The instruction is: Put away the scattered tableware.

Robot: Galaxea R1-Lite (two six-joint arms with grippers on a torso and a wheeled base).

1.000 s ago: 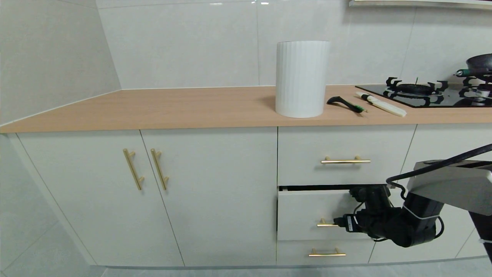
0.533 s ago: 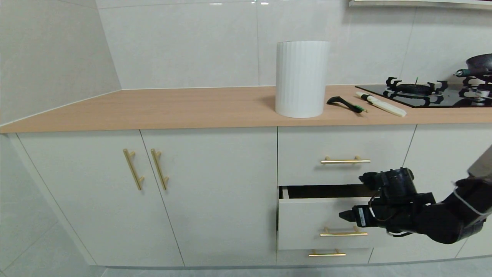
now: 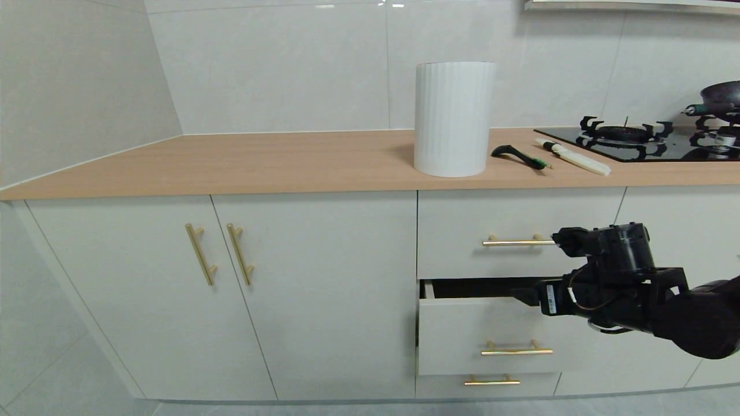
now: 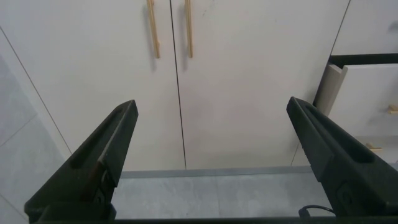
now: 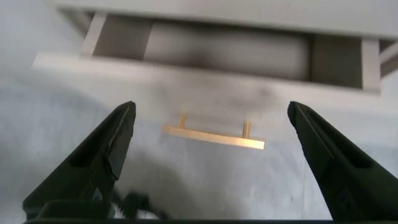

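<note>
**Tableware on counter, middle drawer open, both grippers empty**

Counter (image 3: 260,164): the two loose pieces lie side by side between the white canister (image 3: 454,118) and the stove (image 3: 636,141). The black utensil (image 3: 516,154) has a green end and sits just beside the canister's base. The pale utensil (image 3: 573,156) is a long one lying at an angle, its far end close to the stove edge. The two are near each other but apart. A pan (image 3: 721,92) sits on the far burner.

Drawers, below the canister: the middle drawer (image 3: 462,323) stands part-way out, with a dark gap above its front. Its inside cannot be seen from the head view. The brass handle (image 3: 516,350) is free, nothing touching it.

Right gripper (image 5: 210,115): in front of the open drawer, level with its top edge and clear of the front panel. Jaws spread wide, nothing between them.

Left gripper (image 4: 211,106): low, facing the pair of cupboard doors (image 4: 236,74) to the left of the drawers. Jaws spread wide and empty, touching nothing.
</note>
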